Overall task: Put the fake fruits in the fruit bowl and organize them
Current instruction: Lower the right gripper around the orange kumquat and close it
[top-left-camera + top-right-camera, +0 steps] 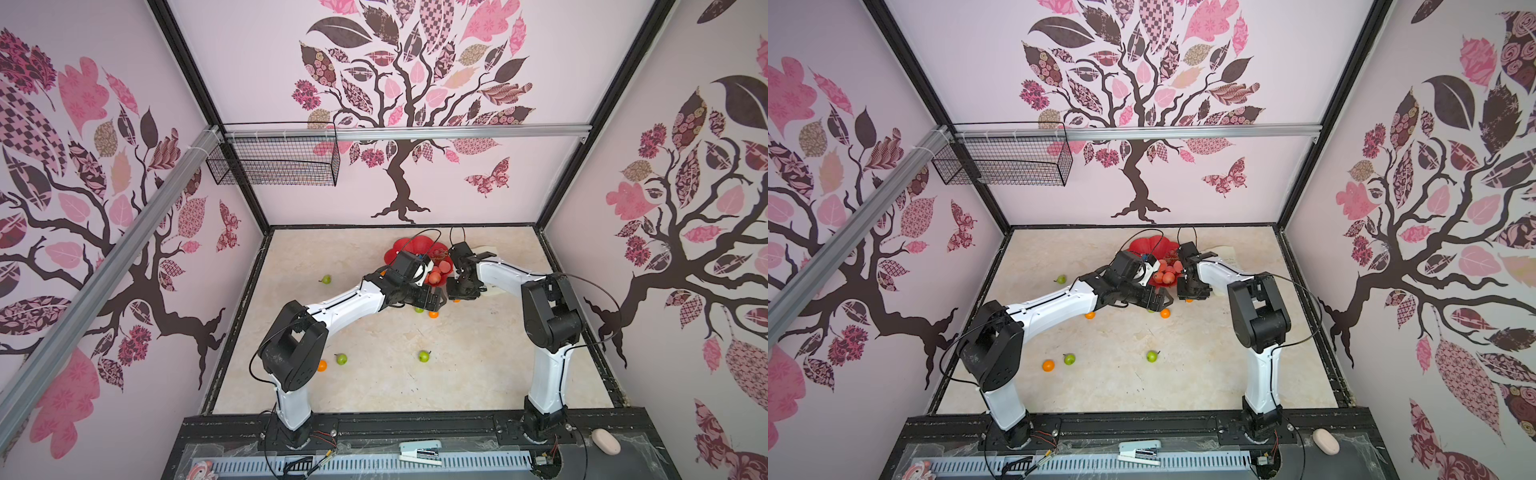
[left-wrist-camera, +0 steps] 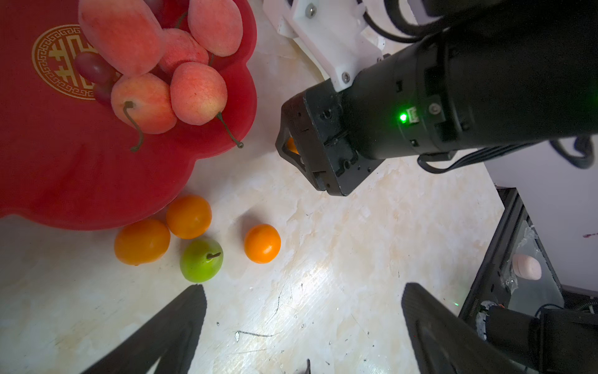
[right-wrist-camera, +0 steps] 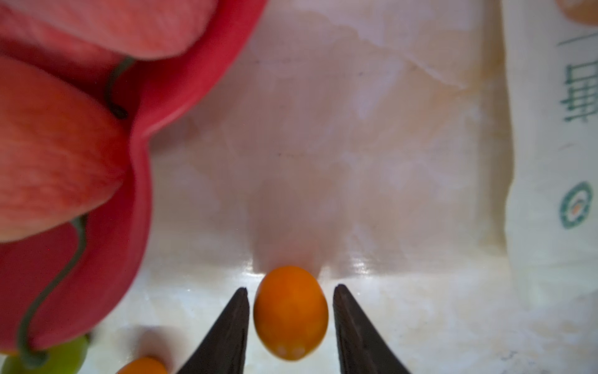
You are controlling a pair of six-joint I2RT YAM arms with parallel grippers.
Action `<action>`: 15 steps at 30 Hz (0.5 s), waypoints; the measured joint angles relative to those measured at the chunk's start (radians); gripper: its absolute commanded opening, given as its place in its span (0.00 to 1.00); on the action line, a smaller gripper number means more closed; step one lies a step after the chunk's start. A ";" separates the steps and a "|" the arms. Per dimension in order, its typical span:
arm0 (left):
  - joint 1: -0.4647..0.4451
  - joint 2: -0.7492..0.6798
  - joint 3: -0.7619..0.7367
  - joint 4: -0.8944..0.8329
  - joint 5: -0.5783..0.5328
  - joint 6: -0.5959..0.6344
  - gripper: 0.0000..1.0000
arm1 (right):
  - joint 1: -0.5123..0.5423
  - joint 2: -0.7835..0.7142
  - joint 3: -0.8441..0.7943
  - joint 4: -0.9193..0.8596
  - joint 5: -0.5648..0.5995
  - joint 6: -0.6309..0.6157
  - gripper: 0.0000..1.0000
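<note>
Nearest the bottom edge in both top views, low and left of centre on the marble table (image 1: 374,386), a near orange (image 1: 1048,365) lies just beside a green fruit (image 1: 1069,359). A second green fruit (image 1: 1153,356) lies further right. All three are well apart from either arm.

Farther up, around mid-frame, the left gripper (image 2: 303,286) is spread wide with nothing between its fingers. A green pear (image 2: 201,260) lies just beyond one fingertip, outside the gap, with its stem pointing toward a lone orange (image 2: 262,243). Two oranges (image 2: 188,216) sit against the bowl's rim.

Just right of centre in the top views, the right gripper (image 3: 291,287) points down at the table. An orange ball (image 3: 290,312) rests on the table between its fingers. A thin sliver of table shows on each side, so the jaws are parted around it and are not pressing it. The ball is slightly egg-shaped. Its long axis runs along the fingers, not across the gap, and the end nearer the wrist carries two pale dots.

Beyond both grippers, upper centre of the floor, sits the fruit bowl (image 1: 419,245). Peaches (image 2: 197,94) are piled in the lobe closest to the right gripper, their stems pointing out toward the rim. A dark grape bunch (image 2: 94,68) lies by the gold emblem (image 2: 61,61). A printed paper packet (image 3: 550,162) lies on the table near the bowl.
</note>
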 measured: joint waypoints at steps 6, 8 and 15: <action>0.000 0.000 0.000 0.000 0.000 0.000 0.99 | 0.000 0.011 0.000 -0.009 0.000 -0.007 0.41; 0.000 0.000 0.000 0.000 0.000 0.000 0.98 | 0.000 0.010 0.000 -0.009 0.000 -0.011 0.39; 0.000 0.000 0.000 0.000 0.000 0.000 0.99 | 0.000 0.010 0.000 -0.010 0.001 -0.016 0.36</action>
